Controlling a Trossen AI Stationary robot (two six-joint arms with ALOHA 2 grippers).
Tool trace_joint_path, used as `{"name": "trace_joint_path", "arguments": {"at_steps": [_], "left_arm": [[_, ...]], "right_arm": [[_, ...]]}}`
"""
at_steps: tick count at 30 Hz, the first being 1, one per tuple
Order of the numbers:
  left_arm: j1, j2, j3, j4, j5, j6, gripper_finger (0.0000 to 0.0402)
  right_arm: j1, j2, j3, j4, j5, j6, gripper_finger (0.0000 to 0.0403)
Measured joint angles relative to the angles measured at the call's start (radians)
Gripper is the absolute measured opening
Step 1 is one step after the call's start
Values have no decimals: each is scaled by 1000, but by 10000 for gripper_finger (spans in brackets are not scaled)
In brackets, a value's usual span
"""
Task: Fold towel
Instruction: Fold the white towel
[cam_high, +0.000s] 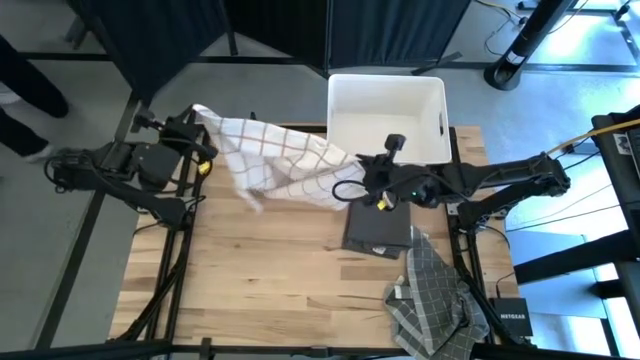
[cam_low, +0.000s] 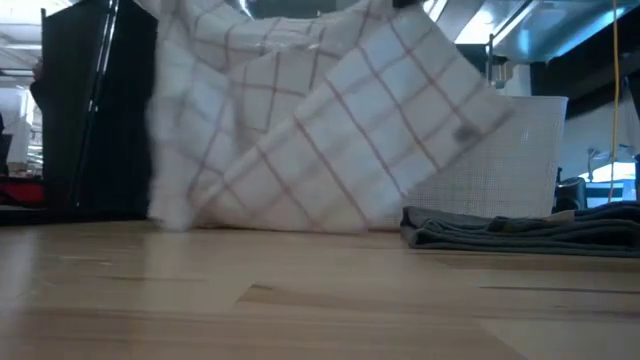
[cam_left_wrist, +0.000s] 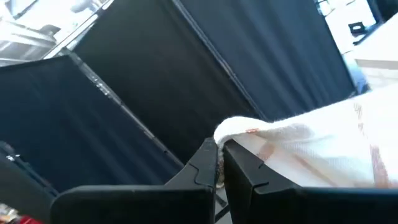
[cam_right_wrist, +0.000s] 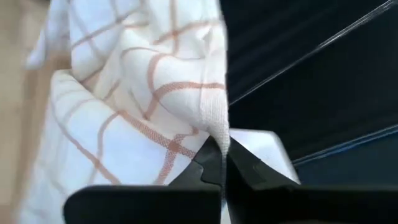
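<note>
A white towel with thin orange-brown checks (cam_high: 285, 165) is stretched in the air between my two grippers over the table's far half. My left gripper (cam_high: 203, 118) is shut on its left end and my right gripper (cam_high: 362, 165) on its right end. In the low view the towel (cam_low: 320, 130) hangs as a wide sheet, and its lower edge reaches about down to the tabletop. Whether it touches the wood, I cannot tell. My left gripper (cam_left_wrist: 221, 149) pinches a corner of the towel (cam_left_wrist: 239, 132) between its two fingers; the cloth runs off from there toward the right arm, lifted off the table. My right gripper (cam_right_wrist: 219, 146) pinches a bunched corner of the towel (cam_right_wrist: 214, 127) between its fingertips; the rest hangs in loose folds below and beyond it.
A white plastic bin (cam_high: 345, 90) stands at the table's far edge, behind the right gripper. A dark folded cloth (cam_high: 378, 228) lies right of centre, and grey checked cloths (cam_high: 430, 295) are heaped at the near right corner. Bare wood (cam_high: 260, 270) covers the near left.
</note>
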Motion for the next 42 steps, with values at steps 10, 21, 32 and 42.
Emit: {"name": "trace_joint_path", "arguments": {"at_steps": [10, 21, 32, 42], "left_arm": [[50, -4, 2, 319, 95, 324, 7], [30, -13, 3, 608, 220, 533, 9], [-52, 18, 2, 72, 754, -134, 10], [-153, 255, -91, 44, 915, -421, 4]], "right_arm": [[-29, -36, -1, 84, 119, -141, 3], [-42, -116, 53, 41, -66, -16, 3], [28, -52, 17, -145, -280, 310, 3], [195, 54, -159, -158, -310, 571, 3]]}}
